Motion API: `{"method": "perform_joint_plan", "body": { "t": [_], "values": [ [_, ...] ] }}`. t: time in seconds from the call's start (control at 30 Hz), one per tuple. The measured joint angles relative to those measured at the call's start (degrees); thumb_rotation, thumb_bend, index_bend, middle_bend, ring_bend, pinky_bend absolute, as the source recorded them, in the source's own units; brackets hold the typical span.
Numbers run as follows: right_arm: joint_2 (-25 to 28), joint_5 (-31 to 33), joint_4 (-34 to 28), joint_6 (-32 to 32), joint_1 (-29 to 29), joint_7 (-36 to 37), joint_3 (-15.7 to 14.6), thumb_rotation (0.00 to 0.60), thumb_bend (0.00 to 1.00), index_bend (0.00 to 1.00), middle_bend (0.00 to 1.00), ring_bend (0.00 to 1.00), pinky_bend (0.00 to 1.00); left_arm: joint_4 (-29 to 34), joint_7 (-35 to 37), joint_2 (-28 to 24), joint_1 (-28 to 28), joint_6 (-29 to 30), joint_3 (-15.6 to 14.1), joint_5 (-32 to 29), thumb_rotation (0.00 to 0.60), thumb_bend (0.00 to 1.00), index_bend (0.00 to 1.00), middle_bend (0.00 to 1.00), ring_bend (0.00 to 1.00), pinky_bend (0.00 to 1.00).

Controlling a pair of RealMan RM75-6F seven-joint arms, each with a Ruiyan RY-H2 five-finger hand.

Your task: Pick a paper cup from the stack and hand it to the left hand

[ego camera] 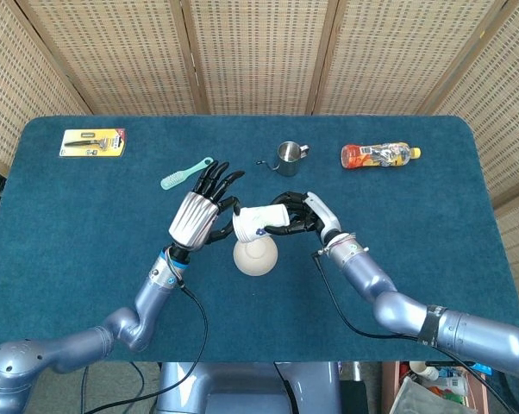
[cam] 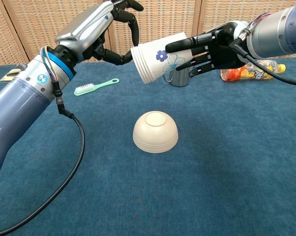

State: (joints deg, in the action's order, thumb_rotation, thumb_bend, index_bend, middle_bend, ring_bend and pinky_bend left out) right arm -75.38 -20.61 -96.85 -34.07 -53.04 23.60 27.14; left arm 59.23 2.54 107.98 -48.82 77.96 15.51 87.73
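The right robot hand (cam: 212, 49) holds the paper cup (cam: 160, 63) on its side in the air above the desk (cam: 236, 162), fingers (cam: 187, 44) wrapped along the wall near the base, the rim end pointing toward the left robot hand (cam: 116, 32). That left robot hand holds nothing; its fingers (cam: 133, 22) are spread and curved around the rim end, with one fingertip touching or just beside the rim. Whether it presses on the cup I cannot tell.

The rim end shows several stacked bands, so this may be more than one cup nested together; I cannot be sure. Either way it should be very light, thin-walled and easy to crush, with a smooth printed wall that could slip. The rolled rim is the stiffest part, so the left hand would do best to close gently around the wall just behind the rim, opposite the right fingers, before the right hand lets go.

Below the cup, a cream bowl (cam: 155, 132) lies upside down on the desk, so nothing is in it. Further back stands a small metal cup (ego camera: 287, 153), contents hidden. A bottle (ego camera: 378, 155) lies on its side to the right, a green brush (ego camera: 186, 173) and a carded pack (ego camera: 92, 142) to the left.
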Motion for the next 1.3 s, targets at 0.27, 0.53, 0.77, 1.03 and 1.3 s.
{"method": "perform_joint_plan", "body": {
  "t": [0.27, 0.53, 0.77, 1.03, 1.3],
  "values": [
    [0.8, -0.4, 0.5, 0.0, 0.6, 0.7, 0.2, 0.6, 0.32, 0.57, 0.59, 0.49, 0.65, -0.5, 0.4, -0.7, 0.5, 1.1, 0.1, -0.2, 0.6, 0.5, 0.72, 0.17, 0.03, 0.0],
    [2.3, -1.1, 1.8, 0.9, 2.0, 1.9, 0.5, 0.6, 0.32, 0.57, 0.59, 0.49, 0.65, -1.6, 3.0, -3.6, 2.8, 2.6, -0.6, -0.3, 0.6, 0.5, 0.72, 0.17, 0.03, 0.0],
    [3.0, -2.0, 3.4, 1.4, 3.1, 2.2, -0.3, 0.6, 0.32, 0.57, 0.59, 0.49, 0.65, -2.9, 5.6, -6.9, 5.4, 3.7, -1.6, -0.6, 0.6, 0.5, 0.72, 0.17, 0.03, 0.0],
    [2.3, -5.0, 6.3, -1.7, 3.0, -3.9, -5.4, 0.6, 0.32, 0.57, 0.59, 0.49, 0.65, -5.5, 7.4, -13.4, 8.8, -0.2, -4.9, -1.7, 0.6, 0.5, 0.72, 0.17, 0.03, 0.0],
    [-0.5, -7.2, 9.6, -7.5, 2.5, -11.9, -10.7, 0.6, 0.32, 0.57, 0.59, 0.49, 0.65, -4.9, 4.9, -19.3, 10.0, -11.3, -8.5, -3.7, 0.6, 0.5, 0.72, 0.16, 0.03, 0.0]
  ]
}}
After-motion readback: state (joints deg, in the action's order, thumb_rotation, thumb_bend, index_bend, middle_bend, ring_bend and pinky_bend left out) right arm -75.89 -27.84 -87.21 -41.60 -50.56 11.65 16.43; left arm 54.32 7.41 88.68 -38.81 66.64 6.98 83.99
